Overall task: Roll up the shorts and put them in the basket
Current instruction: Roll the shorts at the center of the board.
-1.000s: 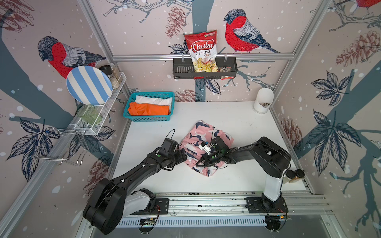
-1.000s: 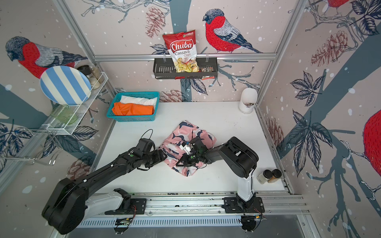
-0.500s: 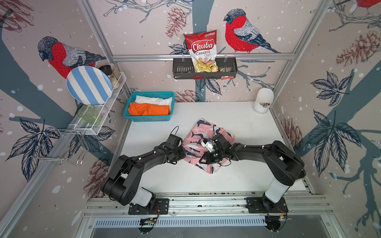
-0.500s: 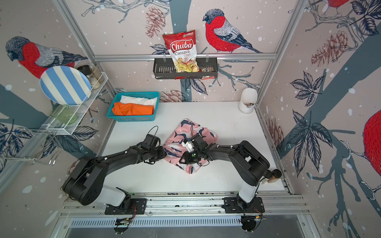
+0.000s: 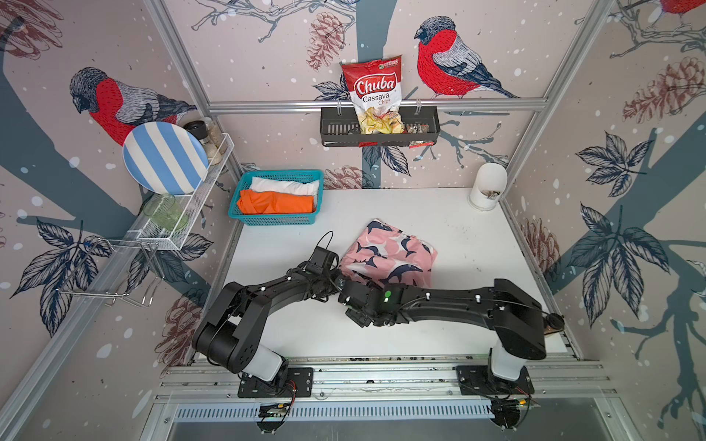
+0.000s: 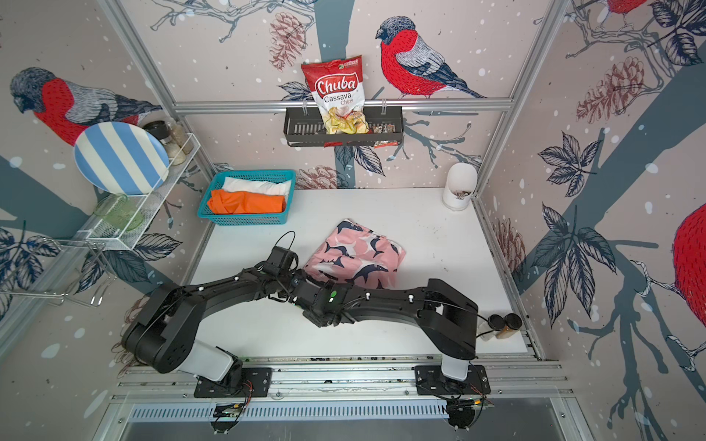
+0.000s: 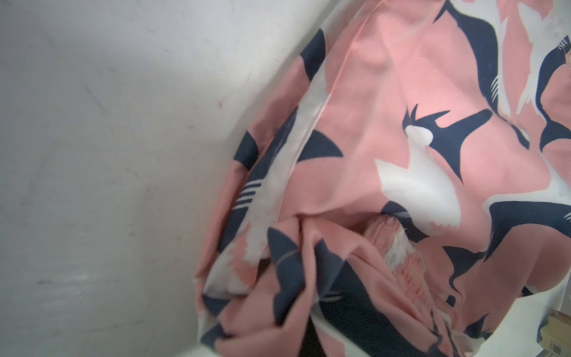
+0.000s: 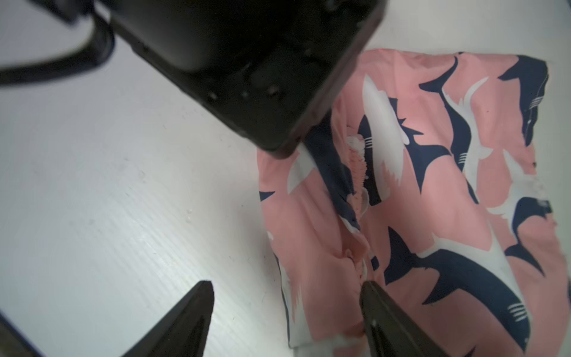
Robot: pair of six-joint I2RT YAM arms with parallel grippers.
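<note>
My left gripper [image 8: 293, 143] is clamped on the pink shorts [image 5: 389, 256] at their front-left corner. My right gripper [image 8: 287, 309] sits spread just beside it, and the cloth lies beyond both, toward the table's [image 5: 458, 236] back edge.

1. The only thing I can properly read is on the red chip bag [image 5: 372, 95] standing in the black wall rack [image 5: 332, 131]. It says "Chuba" in big white script, and you can see it in both top views.
2. Same bag, right under the logo: "Cassava" in dark letters, then a smaller "Chips" in red.
3. There's a little green badge [image 5: 389, 64] on the bag's top corner with some writing, way too tiny to make out.
4. The small packets [image 5: 418, 130] beside the bag in the rack have print on them, but it's unreadable.
</note>
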